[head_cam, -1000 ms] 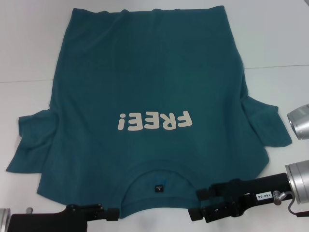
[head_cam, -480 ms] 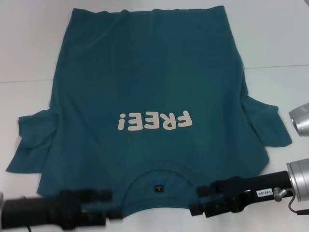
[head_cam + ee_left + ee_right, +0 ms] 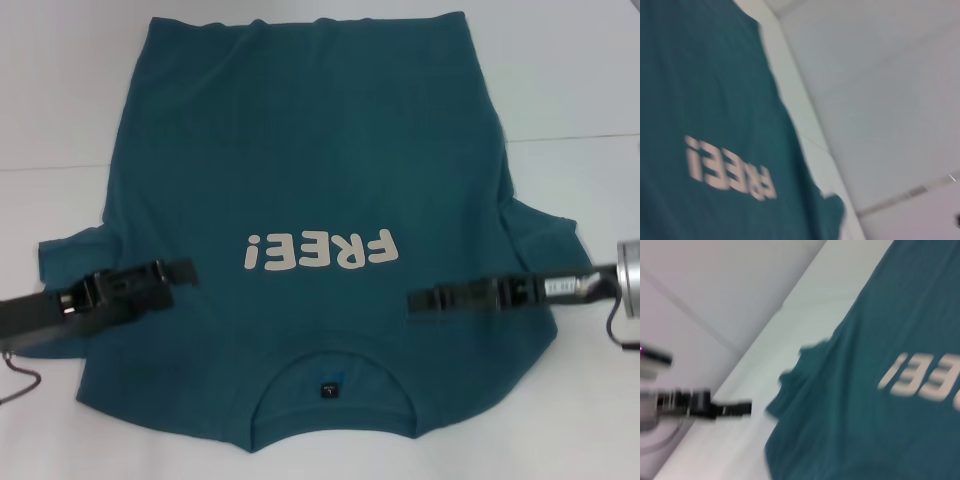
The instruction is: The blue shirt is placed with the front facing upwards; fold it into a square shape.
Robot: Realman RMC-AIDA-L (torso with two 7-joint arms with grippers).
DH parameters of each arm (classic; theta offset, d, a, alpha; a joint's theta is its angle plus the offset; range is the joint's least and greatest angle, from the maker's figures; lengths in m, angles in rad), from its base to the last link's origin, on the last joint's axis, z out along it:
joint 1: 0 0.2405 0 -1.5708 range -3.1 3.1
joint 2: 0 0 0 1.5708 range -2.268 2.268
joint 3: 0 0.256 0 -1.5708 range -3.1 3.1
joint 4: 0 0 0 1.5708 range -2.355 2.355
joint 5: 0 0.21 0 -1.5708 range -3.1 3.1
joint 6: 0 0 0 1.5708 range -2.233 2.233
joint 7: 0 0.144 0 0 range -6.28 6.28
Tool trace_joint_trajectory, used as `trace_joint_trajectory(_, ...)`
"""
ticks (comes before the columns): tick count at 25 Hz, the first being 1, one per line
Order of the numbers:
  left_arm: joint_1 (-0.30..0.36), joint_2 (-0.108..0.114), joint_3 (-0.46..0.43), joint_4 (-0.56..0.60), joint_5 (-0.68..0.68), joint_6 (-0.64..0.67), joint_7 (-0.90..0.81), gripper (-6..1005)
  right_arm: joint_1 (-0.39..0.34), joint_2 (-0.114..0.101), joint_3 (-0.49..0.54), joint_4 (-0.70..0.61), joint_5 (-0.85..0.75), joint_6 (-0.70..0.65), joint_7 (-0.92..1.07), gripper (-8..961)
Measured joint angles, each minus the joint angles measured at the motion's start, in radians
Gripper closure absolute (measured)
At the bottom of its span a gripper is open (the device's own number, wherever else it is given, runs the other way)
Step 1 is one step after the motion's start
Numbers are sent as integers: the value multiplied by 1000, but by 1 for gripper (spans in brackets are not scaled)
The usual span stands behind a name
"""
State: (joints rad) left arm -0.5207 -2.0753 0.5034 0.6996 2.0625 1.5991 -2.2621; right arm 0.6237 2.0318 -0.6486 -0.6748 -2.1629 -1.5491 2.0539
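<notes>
Head view: white surface (image 3: 580,90) is carrying one blue shirt (image 3: 310,180), lying flat, front up, collar nearest the robot, one cream "FREE!" print (image 3: 320,250) showing. Two end effectors are hovering over it: left end effector (image 3: 180,272) above the left sleeve area, right end effector (image 3: 420,299) above the right chest; whether either is open cannot be told. Left wrist view: shirt and pale wall (image 3: 880,75) are showing. Right wrist view: the left end effector (image 3: 740,408) is showing beside the shirt edge.

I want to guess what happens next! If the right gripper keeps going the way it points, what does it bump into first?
Probably the left gripper, pointing back across the blue shirt. The right gripper sits over the chest; its height is unclear, so cloth may come first.
</notes>
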Motion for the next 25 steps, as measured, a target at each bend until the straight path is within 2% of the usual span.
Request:
trace_joint_trajectory(6, -3, -2, -44, -16, -3, -142, -76, 138, 18, -11, 2, -1, 52, 85, 66, 11)
trace_joint_trajectory(7, -2, -2, -67, -23, -9, -161, -87, 139, 20, -11, 1, -1, 52, 96, 72, 11)
trace_joint_trajectory(8, 1, -1, -142, -65, -55, -197, -83, 139, 23, -12, 0, -1, 52, 107, 77, 11)
trace_joint_trajectory(12, 8, 5, -185, -119, -117, -228, -64, 140, 32, -12, 0, 1, 54, 127, 80, 11)
trace_joint_trajectory(16, 10, 30, -147, -130, -120, -245, -26, 144, 37, -12, -4, 7, 54, 136, 80, 11)
trace_joint_trajectory(21, 10, 76, -28, -122, -105, -321, -14, 157, 38, -12, -5, 8, 51, 137, 81, 11)
trace_joint_trajectory(25, 3, 83, 24, -93, -37, -408, 14, 156, 34, -13, -5, 9, 50, 137, 81, 11)
